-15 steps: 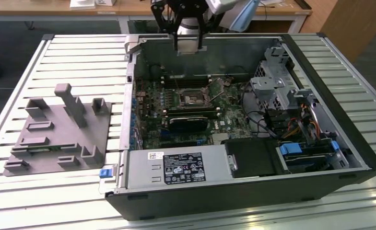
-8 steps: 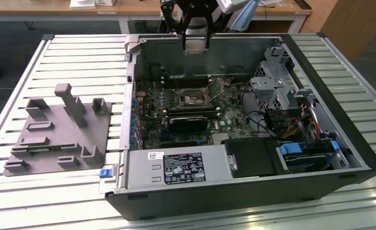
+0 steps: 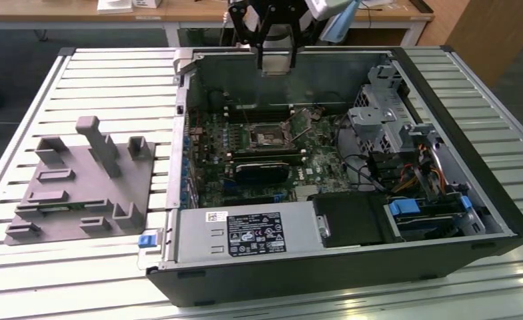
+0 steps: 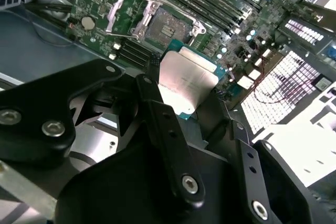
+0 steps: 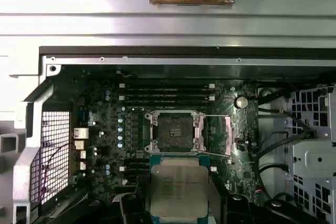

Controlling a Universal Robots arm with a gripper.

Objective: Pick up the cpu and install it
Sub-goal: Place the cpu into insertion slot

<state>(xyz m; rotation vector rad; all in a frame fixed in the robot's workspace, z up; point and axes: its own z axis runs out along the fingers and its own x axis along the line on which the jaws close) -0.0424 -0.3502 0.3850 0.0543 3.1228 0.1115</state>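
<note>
One relation matters most at this stage: where the cpu (image 5: pixel 178 190) lies with respect to the socket (image 5: pixel 175 131). We see the gripper (image 5: pixel 178 205) clamped on the cpu, its dark fingers (image 4: pixel 157 108) pressed against two opposite edges and the silvery top facing both wrist cameras. In the exterior view the gripper hangs well above the socket, displaced toward the far wall of the computer case (image 3: pixel 333 73). We therefore judge that the chip is raised clear of the motherboard (image 3: pixel 210 160) and touches nothing but the fingers. In the first wrist view the socket appears just beside one edge of the chip and is not covered by it, so we judge the chip to be off-centre from the socket rather than directly over it. The chip's sides run roughly parallel to the socket's frame. The metal load plate (image 5: pixel 229 135) stands swung open at one side of the socket, leaving the contact field bare. We cannot tell whether the corner markings match. The grey tray (image 3: pixel 75 180) lies well apart from the socket, outside the case.
</note>
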